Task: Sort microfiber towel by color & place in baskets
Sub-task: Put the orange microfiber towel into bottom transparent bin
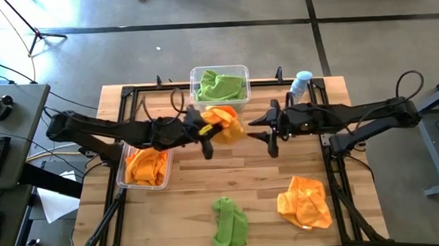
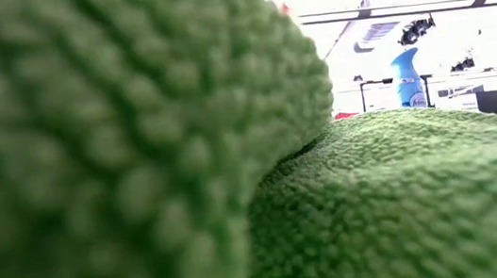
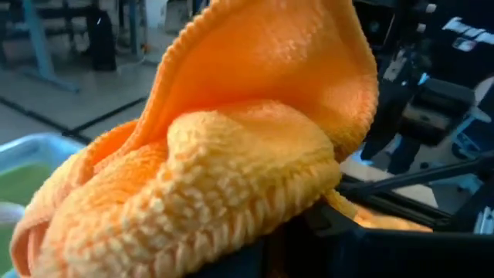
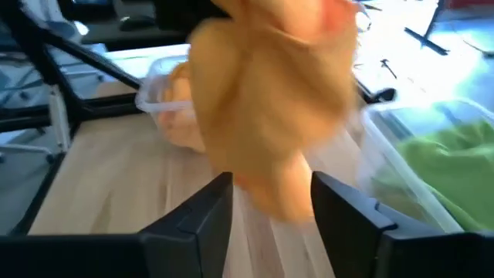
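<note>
Left gripper: clamped on the fluffy orange microfiber towel; carry it to your orange-filled clear plastic basket.
Right gripper: fingers apart, empty; keep clear.

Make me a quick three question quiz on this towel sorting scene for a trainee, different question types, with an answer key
1. True or false: the left gripper is shut on an orange towel held above the table.
2. Which towel colour lies in the far basket? A) orange B) green C) blue
3. Fill in: loose on the table lie one green towel and one ____ towel.

Key:
1. True; the right gripper stands open beside it.
2. B; the basket on the left holds orange ones.
3. Orange.
</note>
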Available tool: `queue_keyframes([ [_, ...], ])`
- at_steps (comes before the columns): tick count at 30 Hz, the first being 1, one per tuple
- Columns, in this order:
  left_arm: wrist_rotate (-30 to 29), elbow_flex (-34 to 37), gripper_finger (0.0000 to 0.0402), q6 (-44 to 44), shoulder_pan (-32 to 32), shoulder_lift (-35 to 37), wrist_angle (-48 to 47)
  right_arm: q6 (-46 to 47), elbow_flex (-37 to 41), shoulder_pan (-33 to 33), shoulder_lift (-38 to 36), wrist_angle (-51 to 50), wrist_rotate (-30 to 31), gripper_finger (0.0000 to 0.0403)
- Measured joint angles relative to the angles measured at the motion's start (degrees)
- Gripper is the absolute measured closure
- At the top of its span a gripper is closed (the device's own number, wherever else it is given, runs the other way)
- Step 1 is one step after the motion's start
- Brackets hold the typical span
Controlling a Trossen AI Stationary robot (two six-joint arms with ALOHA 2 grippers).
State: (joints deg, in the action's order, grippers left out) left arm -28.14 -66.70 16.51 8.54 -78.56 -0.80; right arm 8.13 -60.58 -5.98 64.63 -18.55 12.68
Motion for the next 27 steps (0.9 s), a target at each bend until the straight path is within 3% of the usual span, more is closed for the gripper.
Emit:
queue_keyframes([
  [11,-4.1,0.0,0.0401,15.8,6.1,16.6,-34.5,10.1,0.2,0.0,-2.2,-13.2,1.9,0.0233],
  [18,-5.5,0.0,0.0401,26.5,11.4,22.8,-55.6,16.5,0.2,-0.2,-1.3,-16.0,1.9,0.0238],
  [27,3.4,0.0,0.0401,31.5,12.6,24.2,-77.5,24.3,0.3,-0.2,1.6,-13.3,5.1,0.0238],
])
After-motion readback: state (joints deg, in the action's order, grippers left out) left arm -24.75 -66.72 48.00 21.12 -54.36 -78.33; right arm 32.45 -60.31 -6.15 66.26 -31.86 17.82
